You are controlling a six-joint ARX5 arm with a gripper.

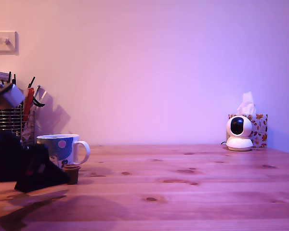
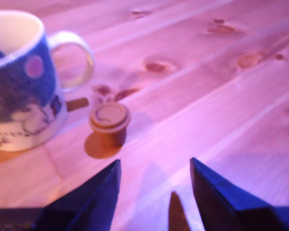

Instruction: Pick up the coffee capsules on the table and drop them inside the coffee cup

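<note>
- My claw [image 2: 154, 166] is released, its two dark fingers [image 2: 96, 199] spread at the bottom of the wrist frame with bare wood between them, gripping nothing
- I hold it low over the table [image 1: 192, 192], I judge to slide the fingers around a pod's sides
- A brown pod [image 2: 109, 126] stands with its wide rim up, centre-left in the wrist frame and lower left in the exterior frame, just beside the mug
- The mug [image 2: 19, 82] fills the wrist frame's upper left, mouth up, handle towards the pod
- Only this one pod shows; I judge it my next grab
</note>
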